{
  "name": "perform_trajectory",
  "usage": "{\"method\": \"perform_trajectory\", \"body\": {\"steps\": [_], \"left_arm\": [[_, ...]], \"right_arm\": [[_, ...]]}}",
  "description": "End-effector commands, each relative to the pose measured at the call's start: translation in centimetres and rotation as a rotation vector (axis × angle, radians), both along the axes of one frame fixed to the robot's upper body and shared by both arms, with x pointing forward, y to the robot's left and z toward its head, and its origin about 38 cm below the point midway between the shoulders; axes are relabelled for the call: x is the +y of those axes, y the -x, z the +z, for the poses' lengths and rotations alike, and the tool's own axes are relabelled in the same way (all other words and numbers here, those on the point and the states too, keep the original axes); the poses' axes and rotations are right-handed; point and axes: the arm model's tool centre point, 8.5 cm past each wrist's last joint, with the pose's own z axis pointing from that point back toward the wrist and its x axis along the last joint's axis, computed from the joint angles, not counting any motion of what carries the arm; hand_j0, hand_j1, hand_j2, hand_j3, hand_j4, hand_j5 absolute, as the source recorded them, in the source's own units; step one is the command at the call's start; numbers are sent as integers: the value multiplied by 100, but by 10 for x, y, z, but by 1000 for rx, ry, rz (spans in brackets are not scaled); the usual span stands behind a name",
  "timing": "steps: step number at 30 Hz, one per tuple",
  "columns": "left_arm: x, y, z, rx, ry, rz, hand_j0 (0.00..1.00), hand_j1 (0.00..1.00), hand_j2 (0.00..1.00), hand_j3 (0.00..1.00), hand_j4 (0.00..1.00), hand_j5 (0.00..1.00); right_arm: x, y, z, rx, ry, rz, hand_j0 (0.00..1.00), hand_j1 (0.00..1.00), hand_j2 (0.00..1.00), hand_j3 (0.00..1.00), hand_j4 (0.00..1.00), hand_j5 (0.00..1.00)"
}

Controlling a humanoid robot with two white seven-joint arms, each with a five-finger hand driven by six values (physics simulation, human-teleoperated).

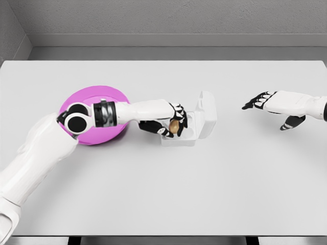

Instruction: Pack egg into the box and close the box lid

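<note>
A small white box (pixel 191 133) stands near the table's middle with its lid (pixel 207 113) swung up and open on the right side. My left hand (pixel 172 124) hovers over the box's left part, its fingers curled around a brown egg (pixel 174 126) held just above the box's opening. My right hand (pixel 263 100) floats over the table at the right, well away from the box, fingers stretched out and holding nothing.
A round magenta plate (pixel 92 99) lies left of the box, partly covered by my left forearm. The white table (pixel 163 194) reaches to a grey wall at the back.
</note>
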Motion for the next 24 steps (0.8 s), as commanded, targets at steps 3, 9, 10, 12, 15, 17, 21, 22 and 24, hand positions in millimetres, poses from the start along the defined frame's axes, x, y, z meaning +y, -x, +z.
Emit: {"method": "perform_trajectory", "body": {"steps": [3, 9, 10, 12, 15, 17, 21, 22, 24], "left_arm": [[-5, 3, -3, 17, 11, -9, 31, 31, 31, 31, 31, 31], [3, 2, -3, 23, 15, 5, 31, 31, 31, 31, 31, 31], [4, 3, -5, 28, 15, 7, 31, 31, 31, 31, 31, 31], [2, 4, -6, 30, 14, 3, 31, 31, 31, 31, 31, 31], [1, 5, -7, 30, 12, -1, 31, 31, 31, 31, 31, 31], [-2, 6, -7, 30, 14, -6, 31, 31, 31, 31, 31, 31], [-4, 9, -8, 32, 22, -13, 31, 31, 31, 31, 31, 31], [-4, 10, -8, 34, 24, -13, 31, 31, 31, 31, 31, 31], [-1, 9, -8, 34, 20, -10, 31, 31, 31, 31, 31, 31]], "right_arm": [[0, 0, 1, -1, -5, -3, 100, 100, 100, 100, 100, 100], [-1, 0, 1, -1, -4, -4, 100, 100, 100, 100, 100, 100], [-1, 0, 1, -1, -4, -4, 100, 100, 100, 100, 100, 100], [-1, 0, 1, -1, -4, -4, 100, 100, 100, 100, 100, 100], [-1, 0, 1, -1, -4, -4, 100, 100, 100, 100, 100, 100], [-1, 0, 1, -1, -4, -4, 100, 100, 100, 100, 100, 100], [2, 1, 2, -3, -6, 6, 100, 100, 100, 100, 100, 100], [2, 1, 2, -3, -6, 6, 100, 100, 100, 100, 100, 100], [3, 1, 2, -4, -6, 9, 100, 100, 100, 100, 100, 100]]}}
